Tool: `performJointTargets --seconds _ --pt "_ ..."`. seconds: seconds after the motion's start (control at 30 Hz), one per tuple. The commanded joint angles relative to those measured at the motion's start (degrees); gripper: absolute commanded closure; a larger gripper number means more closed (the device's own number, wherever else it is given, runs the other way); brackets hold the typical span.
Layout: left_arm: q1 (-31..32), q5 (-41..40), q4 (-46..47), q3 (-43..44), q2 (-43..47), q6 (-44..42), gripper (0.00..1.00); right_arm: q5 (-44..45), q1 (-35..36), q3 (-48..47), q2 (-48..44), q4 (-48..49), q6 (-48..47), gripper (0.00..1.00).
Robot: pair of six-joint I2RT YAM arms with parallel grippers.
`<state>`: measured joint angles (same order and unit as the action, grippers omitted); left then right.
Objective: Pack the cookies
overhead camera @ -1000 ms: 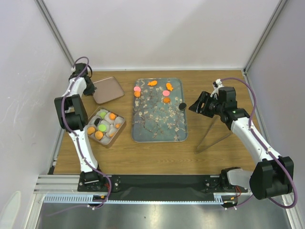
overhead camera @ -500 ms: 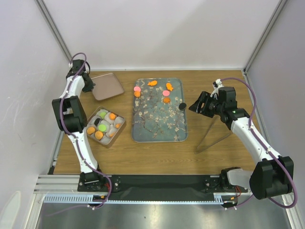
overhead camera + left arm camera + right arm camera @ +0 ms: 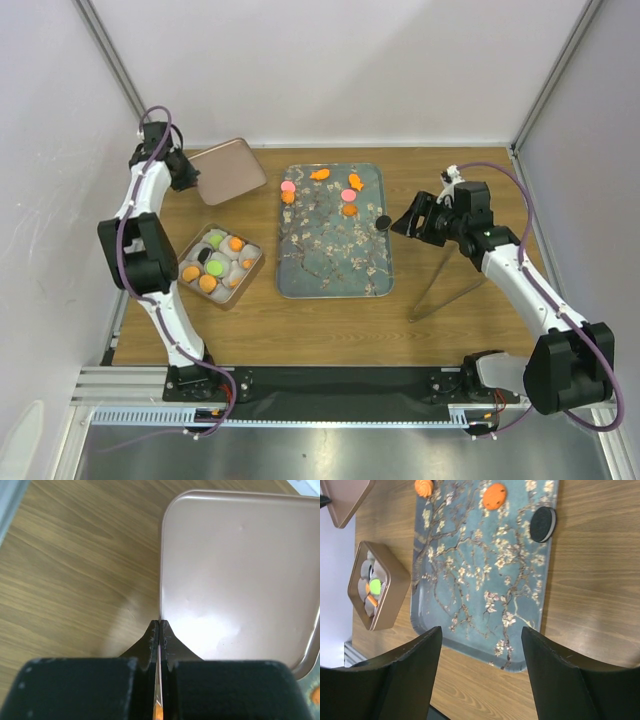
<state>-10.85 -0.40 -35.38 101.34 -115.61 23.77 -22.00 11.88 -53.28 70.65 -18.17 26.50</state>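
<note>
Several cookies lie on the far half of the floral tray (image 3: 335,260): pink and orange discs (image 3: 288,186), orange fish shapes (image 3: 319,174), and a black disc (image 3: 382,222) at its right edge. More cookies fill the square tin (image 3: 222,264) to the tray's left. My left gripper (image 3: 190,178) is shut on the edge of the brownish-pink lid (image 3: 228,171) and holds it tilted above the table; the left wrist view shows the fingertips (image 3: 159,625) pinching the lid's rim (image 3: 240,575). My right gripper (image 3: 412,222) is open and empty, hovering just right of the black cookie (image 3: 543,524).
A thin V-shaped metal piece (image 3: 440,285) lies on the table right of the tray. Walls and frame posts close the left, back and right sides. The right wrist view shows the tin (image 3: 379,585) beyond the tray (image 3: 485,580).
My left gripper has risen and moved back-left, lifting the lid off the table and tilting it. My right gripper has shifted slightly left toward the tray.
</note>
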Motion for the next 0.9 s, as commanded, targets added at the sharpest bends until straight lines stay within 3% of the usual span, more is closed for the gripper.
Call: performJointTargets --seconds 0.0,0.27,0.47,0.7,0.87 --pt "1.1 4.6 2.5 -3.2 7.3 2.3 1.00 -1.6 1.6 -1.6 0.0 2.7 -1.5 0.27" --pt "5.4 7.8 5.5 -15.0 18.1 4.0 1.00 -1.1 7.8 -7.1 2.5 5.2 -0.1 0.16" --pt "10.4 8.3 7.2 -24.3 27.7 4.4 1.00 -2.7 12.3 -13.0 9.9 7.5 -1.3 0.09" --pt "16.6 10.0 8.8 -34.6 38.1 5.0 1.00 -9.8 12.5 -22.0 19.7 9.5 -0.5 0.07" --pt "20.0 10.6 7.8 -36.5 42.1 4.5 1.00 -13.1 13.4 -24.7 24.3 12.4 2.4 0.07"
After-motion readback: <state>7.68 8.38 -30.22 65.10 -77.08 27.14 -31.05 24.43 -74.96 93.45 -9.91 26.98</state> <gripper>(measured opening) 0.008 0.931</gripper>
